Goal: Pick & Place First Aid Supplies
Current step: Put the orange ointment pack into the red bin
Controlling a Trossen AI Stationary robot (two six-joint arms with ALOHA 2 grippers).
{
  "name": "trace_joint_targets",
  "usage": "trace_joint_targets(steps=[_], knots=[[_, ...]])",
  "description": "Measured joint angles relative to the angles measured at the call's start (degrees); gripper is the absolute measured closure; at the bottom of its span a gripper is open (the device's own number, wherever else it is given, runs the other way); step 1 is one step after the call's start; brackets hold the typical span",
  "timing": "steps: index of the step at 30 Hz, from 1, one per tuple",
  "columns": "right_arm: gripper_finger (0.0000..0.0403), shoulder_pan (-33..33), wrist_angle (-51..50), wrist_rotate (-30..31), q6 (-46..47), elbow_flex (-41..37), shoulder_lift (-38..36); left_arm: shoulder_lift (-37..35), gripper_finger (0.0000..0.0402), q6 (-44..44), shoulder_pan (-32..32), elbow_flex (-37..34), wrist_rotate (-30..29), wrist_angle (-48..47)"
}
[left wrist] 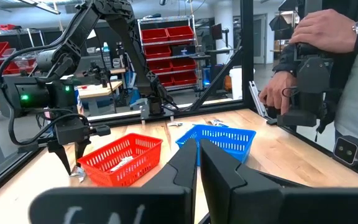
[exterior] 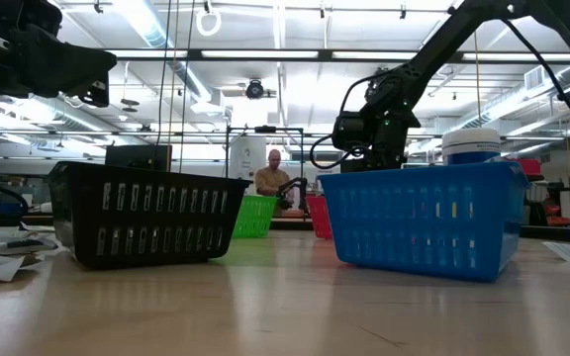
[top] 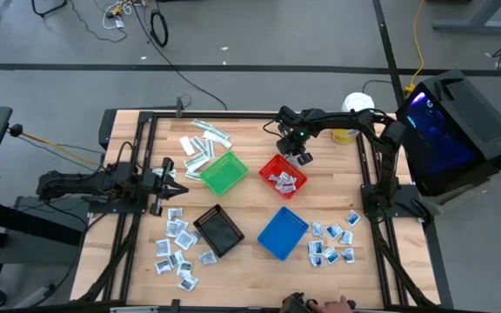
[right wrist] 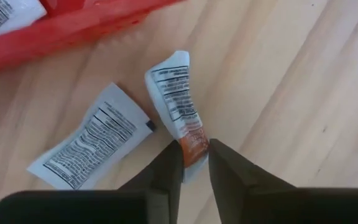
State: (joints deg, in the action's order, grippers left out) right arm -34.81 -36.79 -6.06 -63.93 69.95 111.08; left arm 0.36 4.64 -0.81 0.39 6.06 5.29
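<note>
The right tool [right wrist: 194, 163] hangs low over the far side of the desk [top: 250, 248], just beyond the red basket [top: 283, 175]. Its fingers are clenched on the orange-marked end of a narrow white packet [right wrist: 178, 106]. A second white packet [right wrist: 92, 144] lies flat on the wood beside it. More sachets lie inside the red basket and in clusters to the near left and near right. The left tool [left wrist: 197, 163] waits at the desk's left edge, clenched on nothing.
</note>
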Motion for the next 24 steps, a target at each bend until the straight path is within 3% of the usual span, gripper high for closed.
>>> trace_joint_targets(steps=[8,18,24], knots=[[0.0337,-0.40,-0.11,4.39,0.11,-0.04,-2.58,-0.01,0.0376,0.00,-0.01,-0.01,0.00,0.00],[0.0348,-0.52,0.03,3.87,0.58,-0.04,-5.11,-0.02,0.0376,0.00,-0.01,-0.01,0.00,-0.01],[0.0335,-0.05,2.75,3.49,3.92,-0.04,-5.11,0.00,0.0376,0.00,-0.01,0.00,0.00,0.00]])
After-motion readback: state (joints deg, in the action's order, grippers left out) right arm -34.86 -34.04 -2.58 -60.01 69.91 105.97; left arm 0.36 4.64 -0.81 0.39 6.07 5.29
